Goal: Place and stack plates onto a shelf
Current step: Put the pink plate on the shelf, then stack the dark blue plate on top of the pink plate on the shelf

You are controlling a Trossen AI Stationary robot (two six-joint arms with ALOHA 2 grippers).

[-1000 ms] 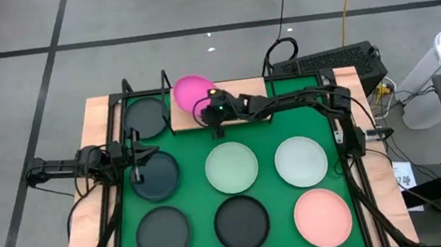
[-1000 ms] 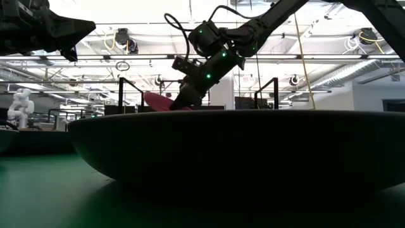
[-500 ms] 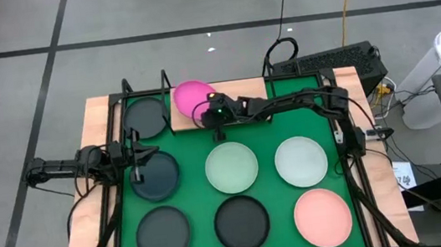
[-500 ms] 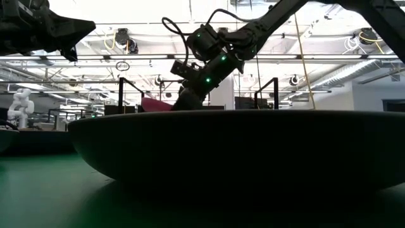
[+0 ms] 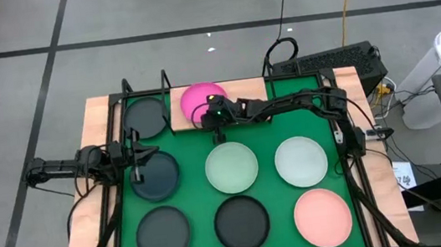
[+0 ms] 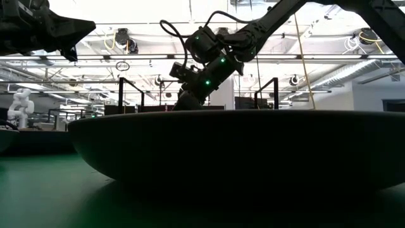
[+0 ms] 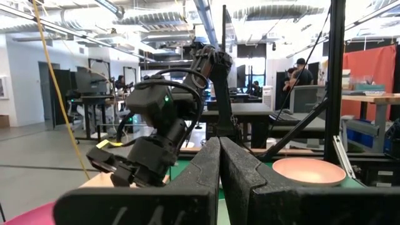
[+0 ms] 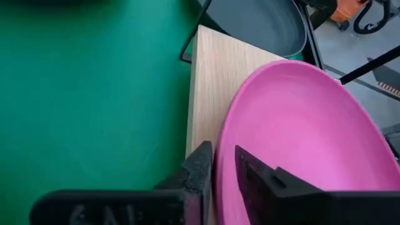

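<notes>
Now lying down onto the shelf, no longer tilted, magenta plate rim loose between right gripper's opening fingers; left gripper idling pressed together well aside

Smooth matt magenta plate, pale bare-wood shelf, matt green mat.

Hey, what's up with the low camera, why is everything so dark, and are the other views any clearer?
Low view: a dark plate close to the lens fills the lower picture, and bright ceiling lights silhouette the right end effector. High view: evenly lit, colours clear. Right wrist view: the magenta plate and the shelf show sharply.
</notes>
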